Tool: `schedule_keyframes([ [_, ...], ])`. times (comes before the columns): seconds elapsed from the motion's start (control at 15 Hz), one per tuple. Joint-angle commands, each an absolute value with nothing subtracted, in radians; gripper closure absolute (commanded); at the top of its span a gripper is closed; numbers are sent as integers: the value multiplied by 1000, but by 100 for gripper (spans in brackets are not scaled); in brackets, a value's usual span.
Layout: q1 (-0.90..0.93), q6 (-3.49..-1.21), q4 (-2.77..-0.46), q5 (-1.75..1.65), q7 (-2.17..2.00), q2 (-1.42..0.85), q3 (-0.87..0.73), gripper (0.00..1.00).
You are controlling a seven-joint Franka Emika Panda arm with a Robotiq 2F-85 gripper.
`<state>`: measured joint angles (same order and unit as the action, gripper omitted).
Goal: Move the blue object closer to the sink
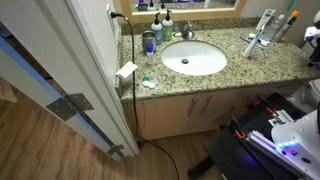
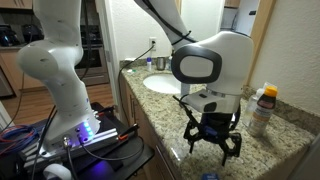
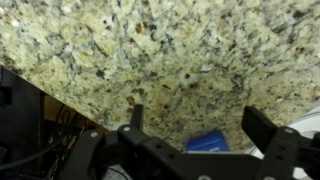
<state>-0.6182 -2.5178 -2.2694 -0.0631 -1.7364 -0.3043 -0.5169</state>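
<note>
- The blue object (image 3: pixel 207 142) shows in the wrist view only as a short blue patch low between the two fingers, partly behind the tool's body. In an exterior view a blue speck (image 2: pixel 208 177) lies at the bottom edge of the picture, at the near end of the desk (image 2: pixel 255 150).
- So little of it shows that we cannot tell its long axis.
- The tool (image 2: pixel 212 150) hangs just above the granite with its fingers spread wide and nothing between them. The wrist view shows the same wide gap (image 3: pixel 193 112).
- We judge the blue object to lie just on the near side of the tool, close to the desk's edge, so the tool must come back slightly and drop before it closes.
- The sink (image 2: pixel 160 84) lies well apart, far and to the left along the desk. That is the way the carry must go.
- A white bottle (image 2: pixel 262 112) stands to the right of the tool, off that line.
- From the front, the sink (image 1: pixel 195 57) sits mid-desk under its faucet (image 1: pixel 185 30).
</note>
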Motion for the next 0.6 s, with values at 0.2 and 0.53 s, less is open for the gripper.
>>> schedule_keyframes([
  [0.2,-612,-2530,-2274,-21,-1438,-297,-506,0],
  [0.53,-614,-2541,-2274,43,-1123,-296,-489,0],
])
